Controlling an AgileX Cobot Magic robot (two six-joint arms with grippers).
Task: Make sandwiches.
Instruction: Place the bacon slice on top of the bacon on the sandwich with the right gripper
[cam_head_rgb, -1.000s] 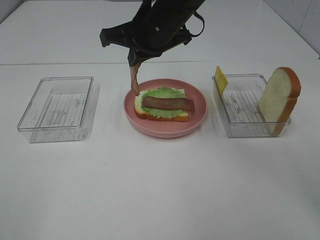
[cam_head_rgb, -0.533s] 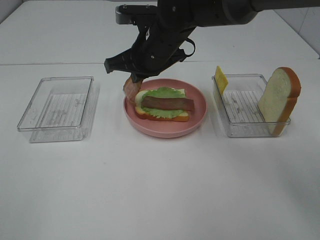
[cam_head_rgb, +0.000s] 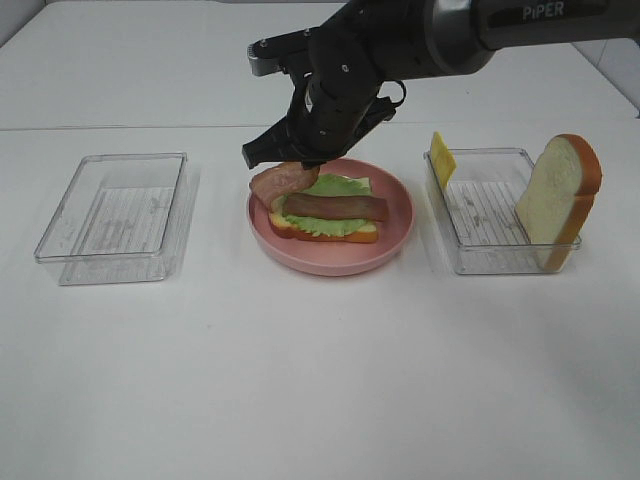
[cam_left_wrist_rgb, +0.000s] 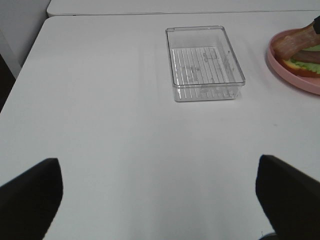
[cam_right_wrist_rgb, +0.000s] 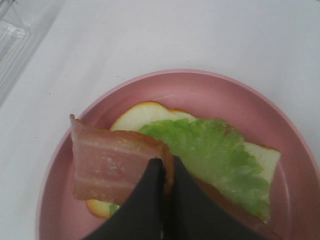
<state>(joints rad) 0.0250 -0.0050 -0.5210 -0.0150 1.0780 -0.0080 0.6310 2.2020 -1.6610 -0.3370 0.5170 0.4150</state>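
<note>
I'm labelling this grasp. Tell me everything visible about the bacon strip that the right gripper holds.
The pinkish-red toy bacon strip, streaked with paler bands and looking like soft rubber, is pinched at one end by the shut right gripper. It bends and hangs from the grip over the end of the white bread slice that lies leftmost in the high view, on the round pink plate. Its low end seems to touch the bread or the plate; which, I cannot tell.

Fingers pinch a bacon strip over lettuce.
</note>
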